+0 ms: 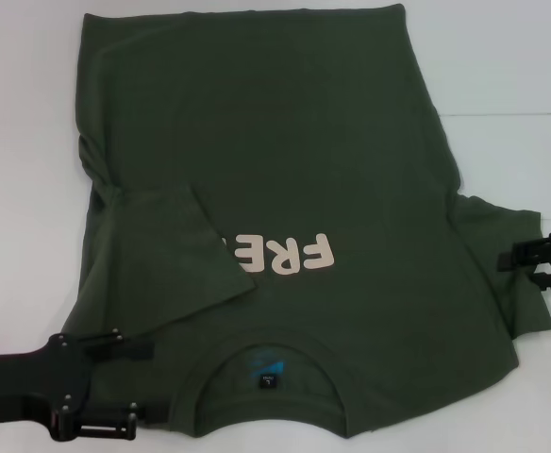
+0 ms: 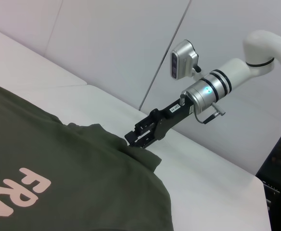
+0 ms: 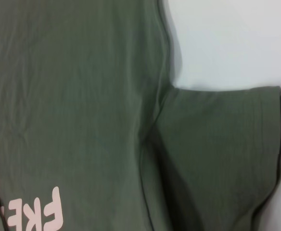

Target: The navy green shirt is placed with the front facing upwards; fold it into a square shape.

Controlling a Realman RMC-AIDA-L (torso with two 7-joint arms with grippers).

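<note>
The navy green shirt (image 1: 294,170) lies front up on the white table (image 1: 511,57), filling most of the head view, with its collar (image 1: 268,351) at the bottom centre of the frame and its hem along the top edge. The pale pink lettering (image 1: 290,255) sits just below the middle of the frame and reads upside down from there; only "FRE" shows, because the sleeve on the left side of the frame (image 1: 176,255) is folded inward over the chest and covers the rest. A small dark label (image 1: 267,381) shows inside the neck opening. The other sleeve (image 1: 507,264) lies flat and spread out at the right edge of the frame. The left gripper (image 1: 148,377) reaches in from the lower left corner of the head view, its dark fingers spread apart with the tips at the shirt's shoulder edge beside the collar, nothing clamped between them. The right gripper (image 1: 544,260) sits at the right edge of the frame at the cuff of the spread sleeve; in the left wrist view the right gripper (image 2: 136,140) is low on the table with its tips at the edge of the cloth, but whether they pinch the fabric cannot be told. The right wrist view looks straight down on that sleeve (image 3: 217,144) and the armpit seam.
</note>
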